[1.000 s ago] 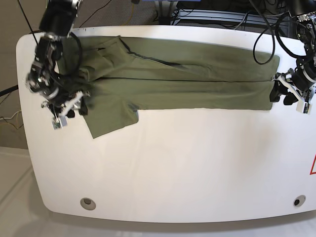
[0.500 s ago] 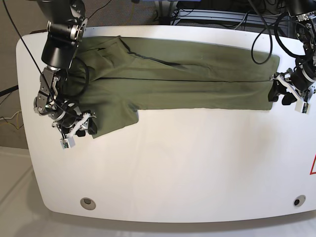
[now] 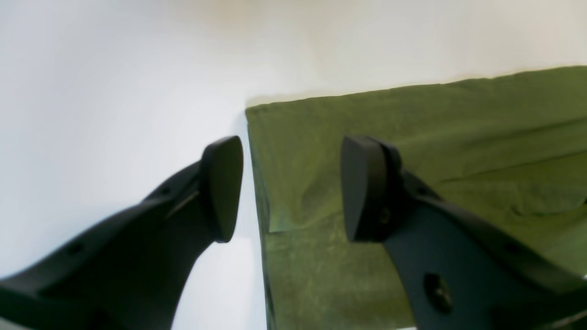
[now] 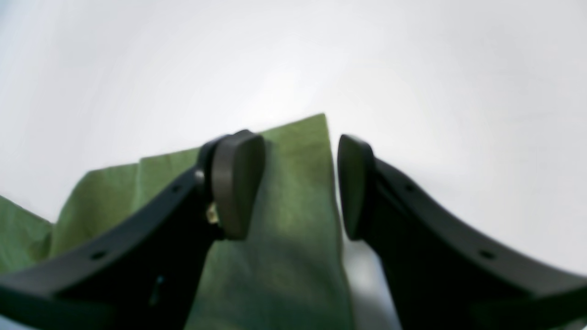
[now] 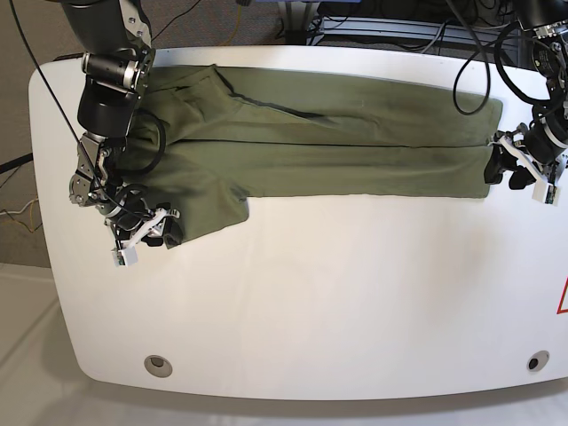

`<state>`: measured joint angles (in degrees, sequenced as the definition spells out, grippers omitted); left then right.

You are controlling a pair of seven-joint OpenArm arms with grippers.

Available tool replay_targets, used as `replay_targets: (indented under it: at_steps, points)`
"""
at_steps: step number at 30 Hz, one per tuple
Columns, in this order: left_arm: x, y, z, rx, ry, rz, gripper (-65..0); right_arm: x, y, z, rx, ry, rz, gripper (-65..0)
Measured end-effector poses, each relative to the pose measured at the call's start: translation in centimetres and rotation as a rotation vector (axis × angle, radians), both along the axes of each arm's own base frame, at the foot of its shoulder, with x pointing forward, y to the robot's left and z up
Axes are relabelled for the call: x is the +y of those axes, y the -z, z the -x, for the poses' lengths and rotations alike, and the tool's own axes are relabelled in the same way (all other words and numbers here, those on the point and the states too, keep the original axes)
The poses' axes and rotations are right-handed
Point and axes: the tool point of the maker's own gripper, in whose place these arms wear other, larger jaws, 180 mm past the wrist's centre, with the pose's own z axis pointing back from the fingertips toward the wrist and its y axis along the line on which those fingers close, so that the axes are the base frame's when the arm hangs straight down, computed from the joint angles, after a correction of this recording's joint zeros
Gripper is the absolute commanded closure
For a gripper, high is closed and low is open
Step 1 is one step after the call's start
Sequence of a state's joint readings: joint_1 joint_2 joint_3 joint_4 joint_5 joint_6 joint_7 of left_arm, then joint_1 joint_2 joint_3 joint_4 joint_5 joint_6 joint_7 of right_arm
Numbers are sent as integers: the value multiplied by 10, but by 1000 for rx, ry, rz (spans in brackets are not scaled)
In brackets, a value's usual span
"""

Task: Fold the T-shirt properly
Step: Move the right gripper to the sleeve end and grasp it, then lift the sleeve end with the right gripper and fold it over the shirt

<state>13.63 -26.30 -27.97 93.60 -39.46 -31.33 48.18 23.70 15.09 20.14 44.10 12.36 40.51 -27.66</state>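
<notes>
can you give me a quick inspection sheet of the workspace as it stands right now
surface: white table, rounded corners, two round fittings near its front edge
job's things: T-shirt lies as a long olive band along the far side, one sleeve sticking out toward the front
clutter: nothing seen
grippers: right gripper open, straddling the sleeve's corner edge; left gripper open, straddling the hem edge at the band's other end; neither shut on the cloth
cables: black cables loop over the left arm and behind the table
surroundings: dark equipment behind the table, pale floor in front
</notes>
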Motion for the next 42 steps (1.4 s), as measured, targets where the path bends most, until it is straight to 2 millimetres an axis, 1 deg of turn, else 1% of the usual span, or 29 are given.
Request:
replay_targets:
  at_steps: [5, 9, 15, 16, 17, 19, 23, 28, 30, 33, 37, 41, 42]
  points:
    - [0, 1, 1, 4, 1, -2, -319, 0, 1, 1, 0, 4, -9, -266]
    - [0, 1, 0, 3, 0, -2, -321, 1, 3, 3, 6, 0, -8, -211]
    - [0, 0, 0, -1, 1, -1, -321, 8, 4, 6, 24, -11, -19, -33]
    - [0, 0, -1, -1, 0, -2, -321, 11, 4, 7, 28, -17, -19, -7]
    - [0, 0, -1, -1, 0, -2, -320, 12, 4, 7, 32, -20, -18, 0]
    - [0, 0, 0, 0, 0, -2, -320, 15, 4, 8, 41, -33, -13, 0]
    - [0, 3, 1, 9, -2, 1, -321, 23, -5, 7, 35, -67, 30, 0]
    - [0, 4, 0, 14, -2, 3, -319, 25, -11, 11, 55, -108, 95, 0]
    - [1, 4, 0, 14, -3, 1, -317, 22, -20, 11, 37, -113, 116, 0]
    - [1, 4, 1, 14, -4, 1, -317, 16, -39, 13, 18, -125, 170, 0]
    - [1, 4, 2, 14, -4, 3, -317, 10, -68, 5, -54, -112, 183, 0]
    - [3, 4, 2, 14, -9, 1, -317, 16, -79, 12, -66, -135, 167, 0]
    - [3, 4, 2, 14, -9, 1, -317, 18, -76, 17, -51, -143, 167, 0]
